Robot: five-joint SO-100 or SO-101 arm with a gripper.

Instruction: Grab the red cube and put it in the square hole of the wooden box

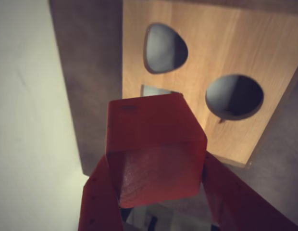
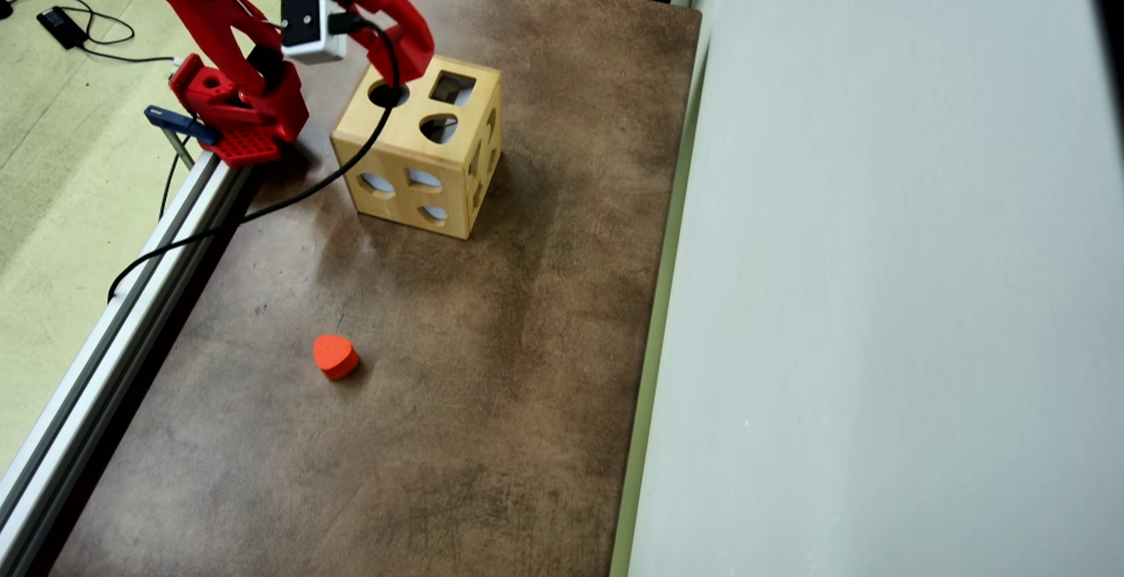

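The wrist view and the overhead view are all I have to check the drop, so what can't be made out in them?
- Square hole, wrist view: mostly covered by the red cube; alignment unclear.
- Red cube, overhead view: hidden under the arm.
- Gripper, wrist view: its fingers run off the bottom edge; blurred.
- Wooden box interior: partly pale grey, partly dark through the cutouts in both views.

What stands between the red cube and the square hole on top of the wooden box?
Nothing visible. In the wrist view the gripper holds the red cube above the wooden box, with no object between them. The cube covers most of the square hole. The orange heart block lies far away on the table.
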